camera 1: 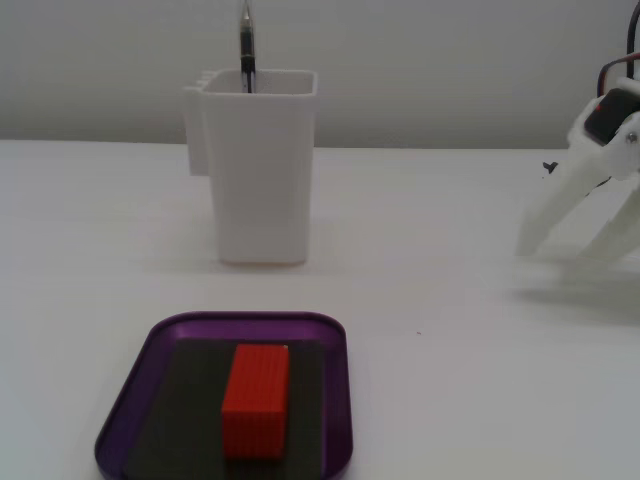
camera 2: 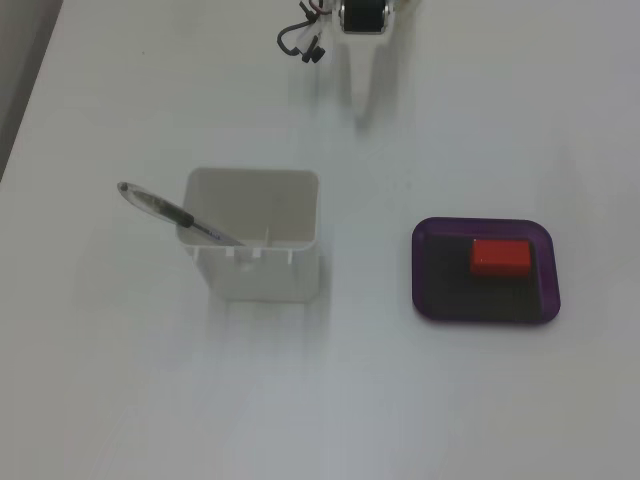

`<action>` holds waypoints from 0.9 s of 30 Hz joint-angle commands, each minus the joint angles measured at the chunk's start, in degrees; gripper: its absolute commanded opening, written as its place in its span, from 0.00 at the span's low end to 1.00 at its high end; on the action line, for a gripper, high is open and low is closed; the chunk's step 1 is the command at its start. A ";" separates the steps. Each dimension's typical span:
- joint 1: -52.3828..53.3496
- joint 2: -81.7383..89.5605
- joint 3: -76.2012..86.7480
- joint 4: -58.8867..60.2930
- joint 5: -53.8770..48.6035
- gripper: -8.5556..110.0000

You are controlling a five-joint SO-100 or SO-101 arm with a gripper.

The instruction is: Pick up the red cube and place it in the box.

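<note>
Red ribbed plastic is what jumps out first: the red cube [camera 1: 256,400] is really an oblong block with fine grooves across its faces, and it's sitting flat on the dark grey floor of the box [camera 1: 335,400]. That box is a shallow purple tray with rounded corners and a low raised rim. From above, the red cube [camera 2: 501,257] lies toward the upper right part of the box [camera 2: 548,290], inside the rim.

Behind the tray in the low fixed view stands a tall white container [camera 1: 260,170], smooth matte plastic, squarish with a slight taper. A pen [camera 1: 246,45] pokes up out of it; from above the pen [camera 2: 170,211] leans over the container's left edge.

Everything rests on a plain white table [camera 1: 450,400].

The gripper [camera 1: 570,250] is white plastic too, off at the right edge in the low view, well apart from the tray, with its two long fingers nearly closed and holding nothing.
</note>
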 commanded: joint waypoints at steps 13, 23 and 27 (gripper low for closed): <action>0.26 4.57 0.44 -0.70 3.16 0.07; 0.26 4.57 0.44 -0.70 3.16 0.07; 0.26 4.57 0.44 -0.70 3.16 0.07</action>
